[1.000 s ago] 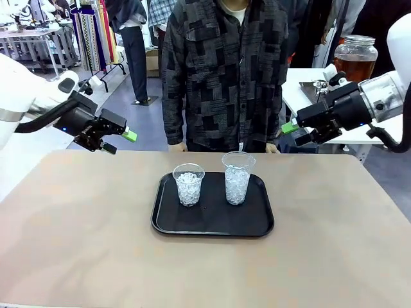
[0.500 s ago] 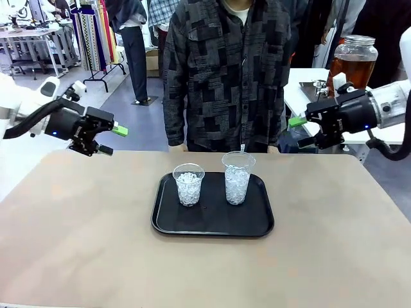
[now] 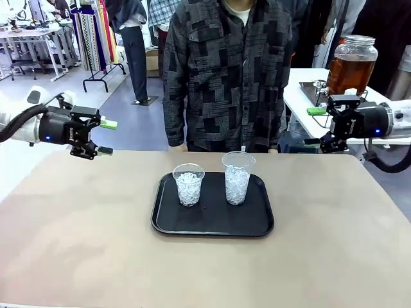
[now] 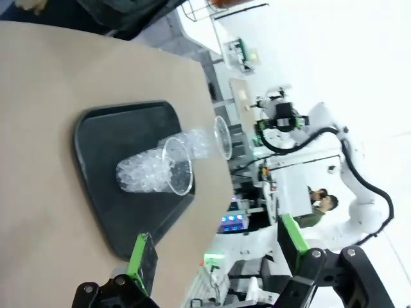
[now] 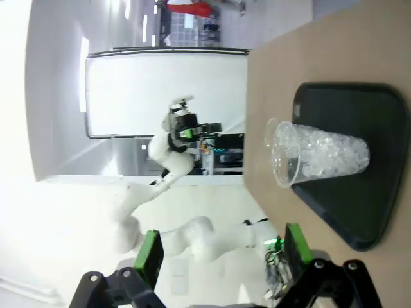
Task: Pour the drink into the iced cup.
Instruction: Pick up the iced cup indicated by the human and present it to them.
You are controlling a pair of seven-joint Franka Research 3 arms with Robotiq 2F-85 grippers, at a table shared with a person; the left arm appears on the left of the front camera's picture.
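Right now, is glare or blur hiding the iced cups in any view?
Front view: evenly lit and sharp, with the shorter cup and taller cup both crisp. Left wrist view: the upper right is blown out white, but both cups are readable. Right wrist view: the left half is washed out, but the nearer cup is clear.

A tan, matte worktop (image 3: 77, 244) spans the front view, its far edge just before a standing person; a black rectangular tray (image 3: 212, 226) with rounded corners and a raised rim lies flat on it, about midway between the sides, long edges parallel to the near edge; on the tray stand two clear plastic cups of ice, upright and apart, a shorter cup (image 3: 189, 185) on the left and a taller cup (image 3: 237, 178) on the right; behind, at far right, a white side table (image 3: 302, 86) carries a lidded glass dispenser jar (image 3: 350, 64) of amber-brown drink (image 3: 350, 74).
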